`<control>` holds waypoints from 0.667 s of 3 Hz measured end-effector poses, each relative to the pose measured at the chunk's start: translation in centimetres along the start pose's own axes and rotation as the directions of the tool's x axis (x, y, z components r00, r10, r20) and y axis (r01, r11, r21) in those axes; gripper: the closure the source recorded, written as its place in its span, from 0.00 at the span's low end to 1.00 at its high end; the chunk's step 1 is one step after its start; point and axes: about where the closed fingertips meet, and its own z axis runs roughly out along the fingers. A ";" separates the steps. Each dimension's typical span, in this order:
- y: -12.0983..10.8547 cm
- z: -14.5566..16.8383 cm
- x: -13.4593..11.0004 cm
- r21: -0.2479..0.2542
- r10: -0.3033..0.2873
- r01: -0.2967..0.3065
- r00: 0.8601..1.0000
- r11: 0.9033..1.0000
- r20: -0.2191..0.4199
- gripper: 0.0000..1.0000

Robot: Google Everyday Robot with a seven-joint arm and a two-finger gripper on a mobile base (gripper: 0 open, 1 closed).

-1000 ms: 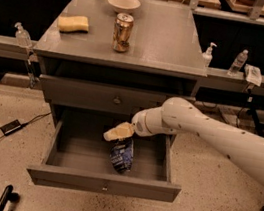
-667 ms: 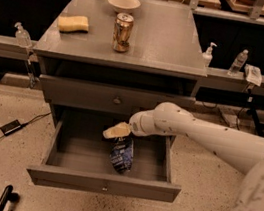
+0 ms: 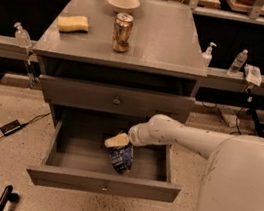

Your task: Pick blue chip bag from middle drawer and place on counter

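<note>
The middle drawer is pulled out, with a small knob on its front. The blue chip bag, dark blue and crinkled, lies on the drawer floor right of centre. My gripper, tan-tipped on a white arm reaching in from the right, sits inside the drawer at the bag's top left edge, touching or just above it. The counter is the grey top of the cabinet, above the drawers.
On the counter stand a soda can, a yellow sponge and a pale bowl. A closed drawer is above the open one. Bottles stand on side ledges. A black device with cable lies on the floor.
My gripper has lowered toward the bag's top. The bag has stayed in place. My arm's body now fills more of the right side.
</note>
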 end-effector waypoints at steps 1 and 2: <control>-0.2 2.7 2.6 -0.035 0.047 -0.048 0.999 0.998 -0.023 0.00; -0.6 4.0 4.4 -0.048 0.074 -0.075 0.997 0.996 -0.020 0.13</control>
